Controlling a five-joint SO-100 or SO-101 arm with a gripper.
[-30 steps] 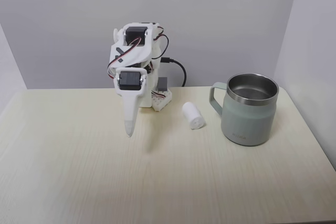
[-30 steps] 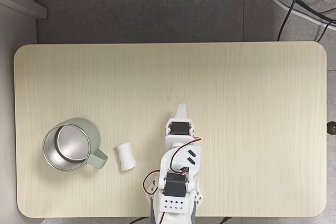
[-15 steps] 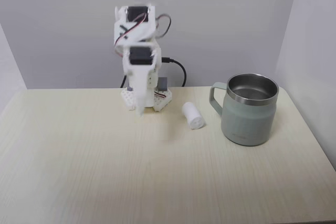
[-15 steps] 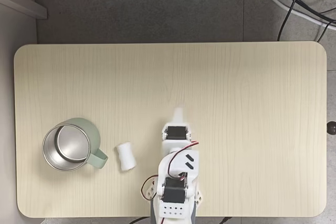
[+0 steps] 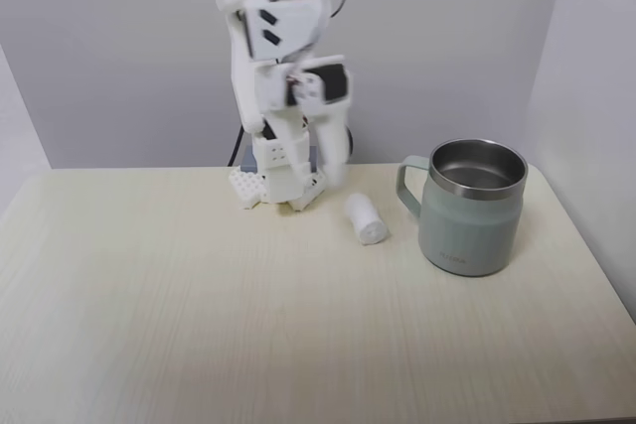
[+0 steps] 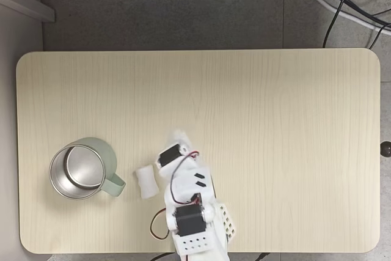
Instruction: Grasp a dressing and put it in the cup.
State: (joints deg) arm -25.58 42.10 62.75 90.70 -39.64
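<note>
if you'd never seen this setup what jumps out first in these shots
The white robot arm stands out first, reared up tall at the table's back edge in a fixed view, its gripper blurred in the fixed view from above. Next comes the cup, with its shiny steel inside, at the right of the table. The dressing lies on its side between arm and cup, close to the handle, touching neither.
</note>
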